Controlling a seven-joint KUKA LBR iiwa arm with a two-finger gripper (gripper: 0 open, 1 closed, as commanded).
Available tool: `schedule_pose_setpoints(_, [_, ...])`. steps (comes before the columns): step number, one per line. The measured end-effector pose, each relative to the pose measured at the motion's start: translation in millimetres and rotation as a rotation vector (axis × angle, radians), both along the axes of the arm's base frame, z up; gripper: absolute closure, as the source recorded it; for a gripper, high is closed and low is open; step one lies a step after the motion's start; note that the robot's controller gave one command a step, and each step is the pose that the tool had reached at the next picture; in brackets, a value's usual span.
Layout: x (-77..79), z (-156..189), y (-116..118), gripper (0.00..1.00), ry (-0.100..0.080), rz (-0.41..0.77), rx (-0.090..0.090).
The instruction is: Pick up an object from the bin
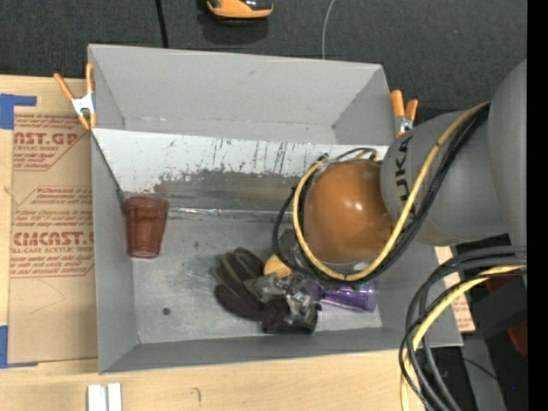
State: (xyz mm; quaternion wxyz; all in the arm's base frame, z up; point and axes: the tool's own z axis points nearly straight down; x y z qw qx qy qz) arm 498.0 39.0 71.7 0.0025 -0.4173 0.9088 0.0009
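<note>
Hugging the front wall (223, 354) lies a dark glove (235, 285) (bare floor (171, 302) left).

The arm (479, 178) is a thick, rounded silver-grey casing with black lettering (399, 166) running along its side. At the wrist sits a glossy orange-brown dome (342, 212), ringed by black and yellow cables (296, 212) that loop round it, cross the casing and gather in more coils at lower right. Beneath the dome, the claw (294, 296) shows as small pale metal parts.
</note>
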Motion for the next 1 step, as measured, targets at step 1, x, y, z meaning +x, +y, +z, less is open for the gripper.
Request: schedule_pose_setpoints(1, [-7.7,132.4,-12.0,1.0,0.003,-0.003,-0.001])
